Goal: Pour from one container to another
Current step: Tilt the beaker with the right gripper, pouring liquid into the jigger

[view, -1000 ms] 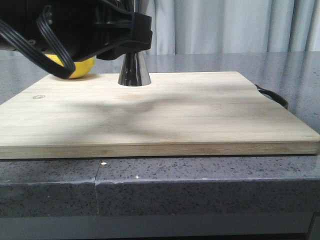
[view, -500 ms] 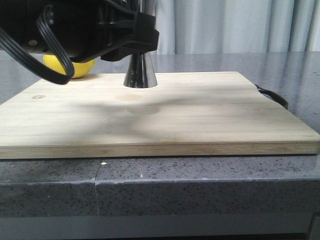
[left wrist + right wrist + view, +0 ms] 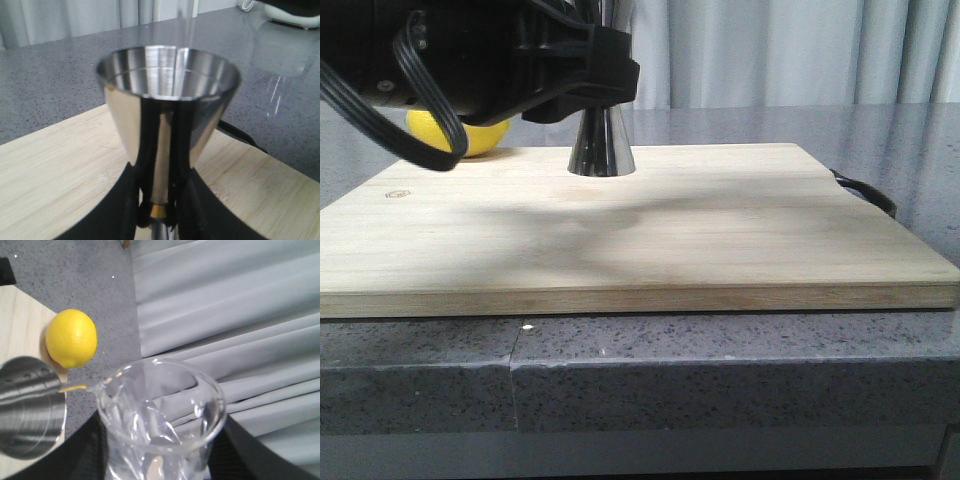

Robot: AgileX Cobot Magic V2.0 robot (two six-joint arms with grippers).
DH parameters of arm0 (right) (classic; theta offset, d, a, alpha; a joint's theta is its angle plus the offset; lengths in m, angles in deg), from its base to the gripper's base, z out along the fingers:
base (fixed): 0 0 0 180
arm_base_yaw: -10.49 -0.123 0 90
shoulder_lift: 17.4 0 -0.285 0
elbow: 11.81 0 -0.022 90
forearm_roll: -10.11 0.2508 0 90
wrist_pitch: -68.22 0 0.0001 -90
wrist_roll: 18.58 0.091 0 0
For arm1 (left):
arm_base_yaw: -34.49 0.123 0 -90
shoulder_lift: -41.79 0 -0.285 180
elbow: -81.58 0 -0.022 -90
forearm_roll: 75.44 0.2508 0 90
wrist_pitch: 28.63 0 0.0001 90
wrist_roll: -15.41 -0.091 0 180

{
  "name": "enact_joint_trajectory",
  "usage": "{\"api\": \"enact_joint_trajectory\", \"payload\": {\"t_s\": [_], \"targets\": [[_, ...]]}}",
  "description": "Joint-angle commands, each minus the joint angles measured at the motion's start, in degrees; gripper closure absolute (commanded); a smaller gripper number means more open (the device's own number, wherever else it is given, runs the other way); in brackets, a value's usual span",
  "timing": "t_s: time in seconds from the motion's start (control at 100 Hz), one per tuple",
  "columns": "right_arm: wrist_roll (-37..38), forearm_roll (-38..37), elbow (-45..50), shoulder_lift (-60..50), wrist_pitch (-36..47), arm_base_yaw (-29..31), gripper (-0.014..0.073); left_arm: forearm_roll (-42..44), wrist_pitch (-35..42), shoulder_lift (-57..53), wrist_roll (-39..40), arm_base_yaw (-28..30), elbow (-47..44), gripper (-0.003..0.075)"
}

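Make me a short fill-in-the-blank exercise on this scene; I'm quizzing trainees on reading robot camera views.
1. The left gripper is closed around the narrow waist of the steel ____.
2. The steel cup is held above a wooden ____ board.
3. The yellow fruit resting on the board's far left corner is a ____.
4. The right gripper holds a clear glass, tipped so its spout is over the steel cup's ____.

Missing words: jigger; cutting; lemon; rim

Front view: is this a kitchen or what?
Probably a kitchen or bar counter: a wooden cutting board on speckled grey stone, a lemon, and a steel jigger for measuring drinks.
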Motion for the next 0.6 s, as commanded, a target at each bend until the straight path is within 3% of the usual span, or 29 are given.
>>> {"api": "enact_joint_trajectory", "payload": {"t_s": [0.0,0.59], "targets": [[0.04,-0.70,-2.18,-2.11,1.61,0.09,0.0424,-0.09,5.01,-2.11,0.53,-0.42,1.64,0.0739],[0.04,-6.78,-2.18,-2.11,0.26,0.09,0.0424,0.59,5.01,-2.11,0.53,-0.42,1.64,0.0739]]}}
